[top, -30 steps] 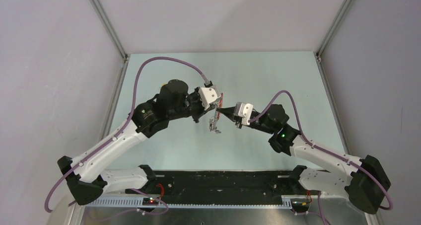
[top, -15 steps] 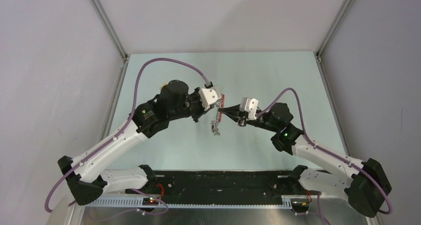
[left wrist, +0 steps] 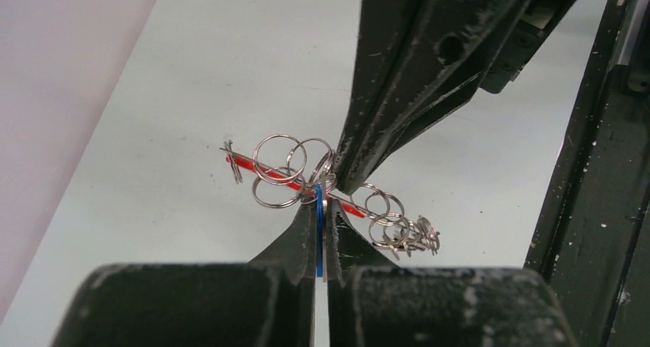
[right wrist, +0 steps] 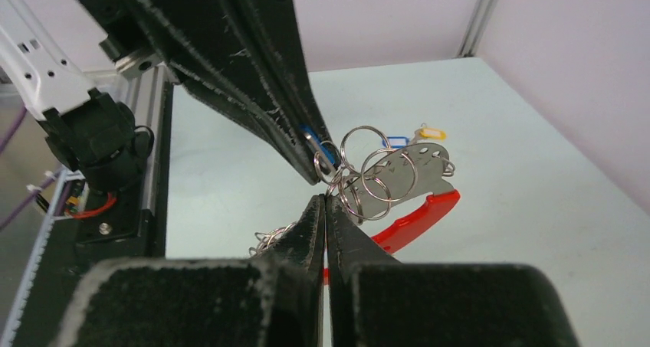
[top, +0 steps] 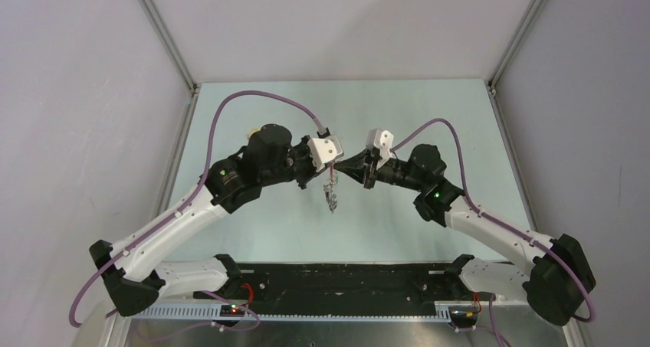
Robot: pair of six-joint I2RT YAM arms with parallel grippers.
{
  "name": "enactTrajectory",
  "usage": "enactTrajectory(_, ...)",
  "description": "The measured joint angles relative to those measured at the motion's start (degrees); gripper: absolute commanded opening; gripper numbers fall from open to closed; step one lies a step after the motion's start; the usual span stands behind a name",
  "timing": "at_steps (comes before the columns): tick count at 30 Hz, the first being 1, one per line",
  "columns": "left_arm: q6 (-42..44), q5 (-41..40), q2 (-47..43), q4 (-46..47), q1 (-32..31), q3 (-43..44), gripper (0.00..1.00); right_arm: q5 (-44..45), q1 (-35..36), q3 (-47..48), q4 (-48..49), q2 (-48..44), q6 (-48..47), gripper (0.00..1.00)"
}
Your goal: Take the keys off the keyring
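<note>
While both arms meet above the table (top: 368, 102), my left gripper (left wrist: 320, 209) is clamped on the blue-tagged keys (left wrist: 319, 236). My right gripper (right wrist: 326, 203) is pressed shut, tips touching the keyring (right wrist: 366, 177) by its red strap (right wrist: 418, 215). Whether it pinches a ring, I cannot tell. More rings (top: 331, 196) dangle beneath.

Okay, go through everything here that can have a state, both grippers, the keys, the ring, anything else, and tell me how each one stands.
left gripper: shut on the keys, a blue-tagged one between its fingers.
right gripper: shut, tips at the rings; what it pinches is unclear.
keys: held in the air, not yet off the keyring.
keyring: lifted between both grippers, red strap attached.
tagged cluster: lying on the table, apart from both grippers.
</note>
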Motion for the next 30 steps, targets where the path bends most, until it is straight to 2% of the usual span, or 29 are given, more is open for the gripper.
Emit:
enactTrajectory(13, 1.27, -0.96, -0.02, 0.28, -0.72, -0.44, 0.00, -2.40, -3.76, 2.99, -0.61, 2.25, 15.52, 0.00)
enactTrajectory(25, 4.37, -0.74, -0.04, 0.42, -2.14, -2.27, 0.00, -5.86, -4.94, 4.04, -0.35, 4.61, 24.63, 0.00)
enactTrajectory(27, 4.81, -1.09, -0.13, 0.42, -2.38, -2.58, 0.00, -6.47, -5.11, 4.17, -0.37, 5.05, 25.42, 0.07)
enactTrajectory(28, 4.98, -1.25, -0.17, 0.33, -2.49, -2.67, 0.00, -6.67, -5.16, 4.20, -0.39, 5.18, 25.68, 0.15)
enactTrajectory(30, 5.20, -1.44, -0.17, 0.31, -2.71, -2.75, 0.00, -7.13, -5.33, 4.24, -0.48, 5.29, 25.83, 0.25)
